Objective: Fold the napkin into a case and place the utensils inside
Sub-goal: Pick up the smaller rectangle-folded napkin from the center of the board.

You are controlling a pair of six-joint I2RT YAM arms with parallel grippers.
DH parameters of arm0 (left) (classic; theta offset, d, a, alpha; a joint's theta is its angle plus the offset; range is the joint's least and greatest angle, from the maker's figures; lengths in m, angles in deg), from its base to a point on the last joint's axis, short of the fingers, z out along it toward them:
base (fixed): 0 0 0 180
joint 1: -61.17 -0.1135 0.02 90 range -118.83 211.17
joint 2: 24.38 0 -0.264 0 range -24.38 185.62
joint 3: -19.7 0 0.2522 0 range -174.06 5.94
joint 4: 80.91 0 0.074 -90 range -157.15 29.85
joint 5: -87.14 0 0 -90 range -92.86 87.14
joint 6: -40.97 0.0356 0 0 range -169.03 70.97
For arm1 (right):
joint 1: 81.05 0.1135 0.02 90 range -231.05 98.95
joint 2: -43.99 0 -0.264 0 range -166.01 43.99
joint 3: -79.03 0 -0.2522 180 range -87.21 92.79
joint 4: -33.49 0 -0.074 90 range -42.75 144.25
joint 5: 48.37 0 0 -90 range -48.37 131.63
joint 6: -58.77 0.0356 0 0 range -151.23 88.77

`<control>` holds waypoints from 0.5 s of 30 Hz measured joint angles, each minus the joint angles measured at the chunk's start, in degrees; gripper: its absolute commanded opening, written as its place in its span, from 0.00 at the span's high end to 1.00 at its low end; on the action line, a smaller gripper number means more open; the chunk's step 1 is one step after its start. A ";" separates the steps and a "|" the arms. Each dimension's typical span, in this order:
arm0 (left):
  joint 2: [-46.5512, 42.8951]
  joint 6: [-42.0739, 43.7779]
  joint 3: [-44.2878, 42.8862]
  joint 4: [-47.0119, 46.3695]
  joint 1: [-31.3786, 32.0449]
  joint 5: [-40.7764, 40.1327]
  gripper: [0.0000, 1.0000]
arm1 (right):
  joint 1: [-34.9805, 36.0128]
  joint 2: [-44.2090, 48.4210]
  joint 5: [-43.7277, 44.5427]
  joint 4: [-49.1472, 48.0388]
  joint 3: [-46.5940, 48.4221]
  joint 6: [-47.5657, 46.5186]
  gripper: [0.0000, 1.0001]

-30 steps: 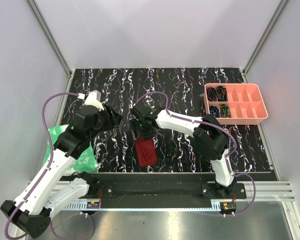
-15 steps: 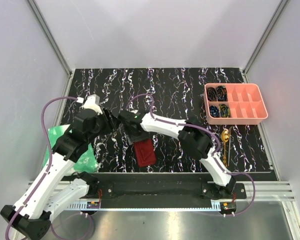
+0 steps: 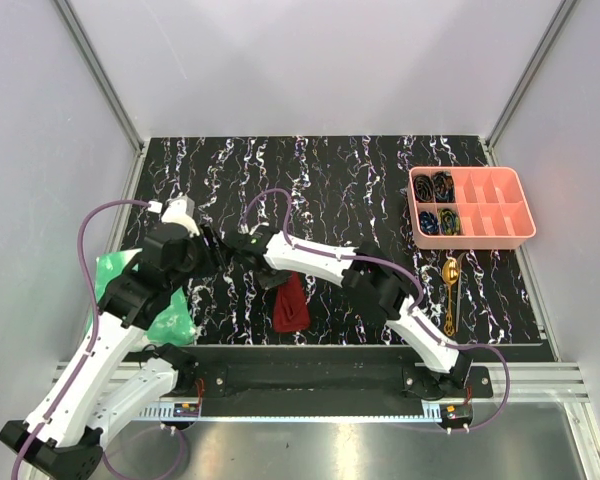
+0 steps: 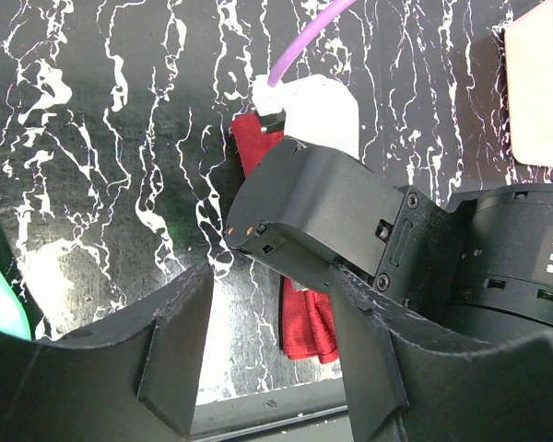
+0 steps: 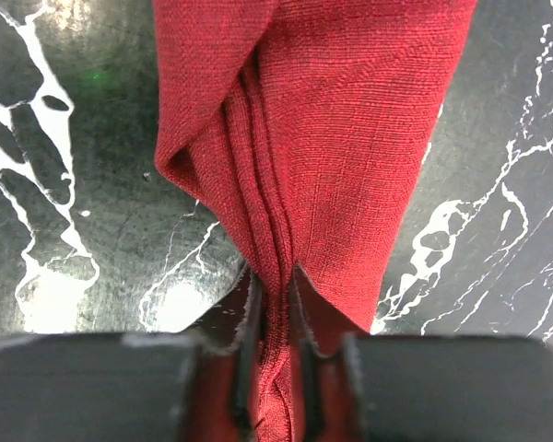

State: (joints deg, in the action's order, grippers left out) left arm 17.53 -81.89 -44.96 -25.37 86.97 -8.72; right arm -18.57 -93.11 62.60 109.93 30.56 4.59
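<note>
Looking through the right wrist camera, I see the right pincer [image 5: 275,287] clamped on a bunched fold of the napkin [image 5: 350,120], with the cloth fanning out ahead of it over the bench [image 5: 64,184]. My left pincer [image 4: 272,354] stands spread wide, just beside the right wrist. The gold utensils [image 3: 450,290] lie well apart from both, toward the robot's right, near a pink tray [image 3: 470,238].

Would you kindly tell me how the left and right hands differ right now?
The right hand is shut, pinching bunched folds of the maroon napkin; the left hand is open and holds nothing. The right hand touches the napkin; the left hand hangs apart from it. Both are over the marbled table.
</note>
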 measured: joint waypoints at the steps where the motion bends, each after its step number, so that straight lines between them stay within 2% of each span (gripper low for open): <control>1: -0.04 0.02 -0.17 0.17 0.00 -0.02 0.43 | 0.02 0.17 -0.09 -0.02 -0.04 -0.20 0.98; 4: -0.07 0.04 -1.18 0.63 -0.04 -0.22 0.43 | 0.02 1.57 -2.64 -2.01 -1.42 -0.85 1.00; 7: 0.00 -0.09 -2.19 0.57 -0.28 0.02 0.43 | -0.37 5.44 -9.05 -6.73 -6.03 -1.14 1.00; 15: 3.28 -0.26 -2.97 -0.46 -0.74 -0.13 0.43 | -8.02 22.16 -37.83 -32.65 -30.80 2.14 1.00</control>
State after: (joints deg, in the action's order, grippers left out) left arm 20.81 -82.16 -47.93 -25.83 86.23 -8.86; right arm -26.59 -70.94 24.77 77.27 -0.23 6.73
